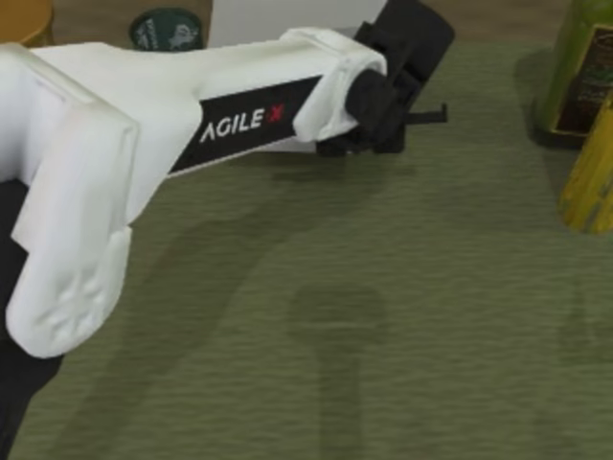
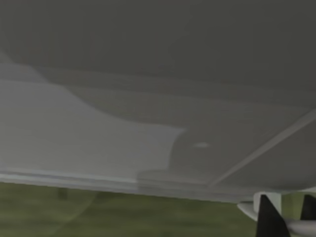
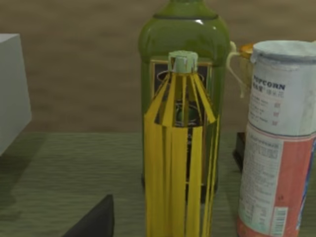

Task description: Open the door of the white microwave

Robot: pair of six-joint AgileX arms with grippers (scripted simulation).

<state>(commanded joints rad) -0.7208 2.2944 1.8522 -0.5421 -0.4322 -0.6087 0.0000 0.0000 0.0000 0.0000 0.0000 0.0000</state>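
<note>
1. As seen from the top cam, the left arm (image 1: 144,134) reaches in from the table's left edge and spans diagonally toward the far centre, white housing w/ black "AGILE X" label.
2. Left gripper (image 1: 436,116): black, at far centre of the green mat (image 1: 364,316); one thin dark finger points toward the right side. Jaw state: can't tell from top cam or left wrist cam.
3. The white microwave (image 1: 287,19): only a white patch shows at the far edge, centre-left, mostly hidden behind the left arm. Gripper sits just beside its right end; contact can't be confirmed.
4. Left wrist cam: filled by a flat light-grey surface (image 2: 123,128) v. close to lens, w/ a pale diagonal line across it and mat visible below. Two dark fingertips (image 2: 269,219) at the frame's corner next to a white bar-like part (image 2: 266,200). Whether this surface is the door, can't tell.
5. Dark green cup (image 1: 166,29): far edge, left of the microwave patch, partly hidden by the left arm.
6. Right side of table, top cam: green glass bottle (image 1: 575,72) at far right, yellow slatted item (image 1: 589,182) just in front of it.
7. Right wrist cam: same yellow slatted item (image 3: 180,163) upright in front of the green bottle (image 3: 185,64); popcorn can (image 3: 279,143) beside them. White box corner (image 3: 12,84) at the edge of the view.
8. Right gripper: not visible in the top cam; only a dark tip (image 3: 96,222) in its own wrist cam. Jaw state: can't tell.
</note>
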